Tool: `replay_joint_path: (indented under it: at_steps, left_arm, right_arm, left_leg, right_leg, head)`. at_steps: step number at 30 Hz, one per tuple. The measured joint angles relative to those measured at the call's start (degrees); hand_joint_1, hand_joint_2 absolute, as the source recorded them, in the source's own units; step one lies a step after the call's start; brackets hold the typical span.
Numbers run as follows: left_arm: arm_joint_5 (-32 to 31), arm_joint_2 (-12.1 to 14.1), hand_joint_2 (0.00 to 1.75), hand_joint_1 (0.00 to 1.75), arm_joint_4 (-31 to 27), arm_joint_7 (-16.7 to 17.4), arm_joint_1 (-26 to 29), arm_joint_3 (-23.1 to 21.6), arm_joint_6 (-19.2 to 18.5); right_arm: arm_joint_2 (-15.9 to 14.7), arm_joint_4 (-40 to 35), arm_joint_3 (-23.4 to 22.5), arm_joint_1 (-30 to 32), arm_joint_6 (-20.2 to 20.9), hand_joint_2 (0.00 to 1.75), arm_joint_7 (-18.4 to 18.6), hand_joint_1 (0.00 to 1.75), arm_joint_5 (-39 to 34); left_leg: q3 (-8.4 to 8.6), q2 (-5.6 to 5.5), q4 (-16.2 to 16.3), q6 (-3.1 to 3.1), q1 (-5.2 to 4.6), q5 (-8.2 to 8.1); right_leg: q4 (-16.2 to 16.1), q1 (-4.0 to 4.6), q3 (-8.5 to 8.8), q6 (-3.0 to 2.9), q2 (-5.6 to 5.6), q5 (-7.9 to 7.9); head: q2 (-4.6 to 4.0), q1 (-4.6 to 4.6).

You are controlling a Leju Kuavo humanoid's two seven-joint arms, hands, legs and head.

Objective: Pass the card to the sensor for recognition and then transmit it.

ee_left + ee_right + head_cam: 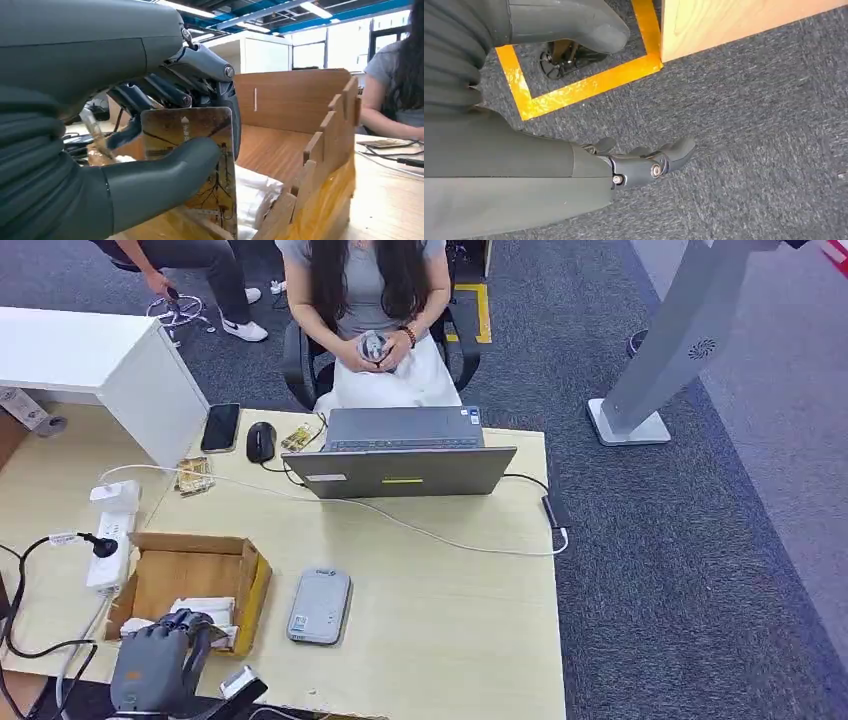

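My left hand [160,650] reaches into the near end of the open wooden box [250,585] at the table's front left. In the left wrist view the left hand [165,150] pinches a brown card [200,150] with a tree picture between thumb and fingers, upright over white packets in the wooden box [320,145]. A grey card sensor [320,606] lies flat on the table just right of the box. My right hand [644,162] hangs over grey carpet, fingers loosely apart, holding nothing.
A laptop [400,455] stands mid-table with a person [375,310] seated behind it. A phone [220,427], mouse [260,441], power strip [110,550] and cables lie at the left. A white cabinet [100,360] is at the back left.
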Motion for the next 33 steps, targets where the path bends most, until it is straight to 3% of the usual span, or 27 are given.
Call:
replay_joint_path:
  at_steps: [13,33]
  left_arm:
    - [1.5,0.2,1.75,1.75,-0.2,0.0,-1.9,-0.6,-0.2]
    - [3.9,5.5,1.75,1.75,-7.1,1.5,-8.8,-6.2,-0.6]
  right_arm:
    - [0.0,0.0,0.0,-0.1,-0.1,1.75,0.2,0.0,0.6]
    - [0.0,0.0,0.0,-0.2,0.0,1.75,0.2,0.0,1.2]
  left_leg:
    - [0.01,-0.01,0.0,0.0,0.0,0.0]
    - [-0.02,-0.03,0.0,0.0,0.0,0.0]
  right_leg:
    - [0.0,0.0,0.0,0.0,-0.01,0.0]
    - [0.0,0.0,-0.01,0.0,-0.03,0.0]
  head:
    - [0.0,0.0]
    - [0.0,-0.02]
